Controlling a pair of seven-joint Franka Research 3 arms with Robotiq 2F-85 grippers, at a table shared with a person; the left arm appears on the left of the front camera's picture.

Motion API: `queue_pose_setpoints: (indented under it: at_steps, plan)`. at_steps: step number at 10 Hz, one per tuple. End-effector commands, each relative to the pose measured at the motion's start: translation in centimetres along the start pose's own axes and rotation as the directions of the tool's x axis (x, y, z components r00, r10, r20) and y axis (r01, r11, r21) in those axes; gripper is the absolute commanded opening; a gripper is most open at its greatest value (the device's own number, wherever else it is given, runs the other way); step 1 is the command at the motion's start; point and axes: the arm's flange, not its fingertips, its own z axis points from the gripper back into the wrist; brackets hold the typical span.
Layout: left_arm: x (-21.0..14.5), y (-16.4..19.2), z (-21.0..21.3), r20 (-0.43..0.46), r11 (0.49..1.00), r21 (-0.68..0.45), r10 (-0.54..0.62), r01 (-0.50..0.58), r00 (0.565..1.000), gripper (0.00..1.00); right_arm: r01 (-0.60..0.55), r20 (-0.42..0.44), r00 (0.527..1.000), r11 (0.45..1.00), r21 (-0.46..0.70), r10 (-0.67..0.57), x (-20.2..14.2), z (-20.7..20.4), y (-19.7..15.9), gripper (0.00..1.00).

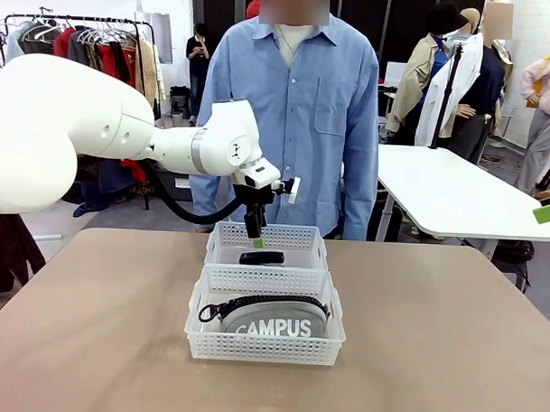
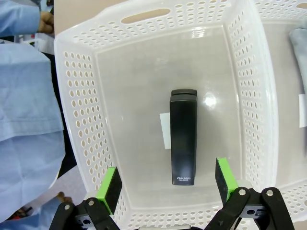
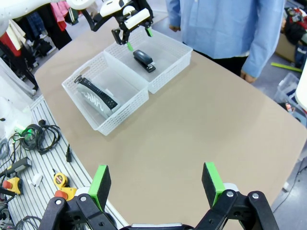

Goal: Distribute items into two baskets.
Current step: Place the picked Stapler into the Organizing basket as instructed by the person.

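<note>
Nearest me, the grey fabric "CAMPUS" zip pouch (image 1: 273, 318) lies in the near white perforated plastic basket (image 1: 265, 346). I see the small black stapler (image 1: 261, 257) in the far white basket (image 1: 267, 235) on the desk (image 1: 450, 357). Left tool (image 1: 255, 232) hovers above it, fingers apart, empty; right tool (image 3: 156, 184) likewise apart, empty.

two baskets (image 1: 264, 335) (image 1: 267, 234), one stapler (image 1: 261, 257), one pouch (image 1: 273, 316)

White "CAMPUS" lettering, in capitals, on the grey fabric pouch (image 1: 273, 316) with black zipper, lying in the near basket (image 1: 265, 348); partly visible and sideways on the same pouch from the right wrist view. Small pale brand print near one end of the black stapler (image 2: 183, 143) in the far basket (image 2: 76, 120); too small to read with certainty. No other legible text, numbers or signs.
</note>
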Motion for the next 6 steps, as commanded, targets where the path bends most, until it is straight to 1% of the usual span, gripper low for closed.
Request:
queue_pose_setpoints:
  at_steps: [1, 6]
  plan:
    - [-0.02, -0.02, 0.19, 0.0, 1.0, 0.002, 0.01, -0.01, 1.0, 1.0, -0.009, 0.019, 1.0, 1.0, 0.011, 0.008, 0.08, 0.05, -0.05, 1.0]
    - [-0.02, -0.02, 0.19, 0.0, 1.0, 0.002, 0.01, -0.01, 1.0, 1.0, -0.009, 0.019, 1.0, 1.0, 0.011, 0.008, 0.08, 0.05, -0.05, 1.0]
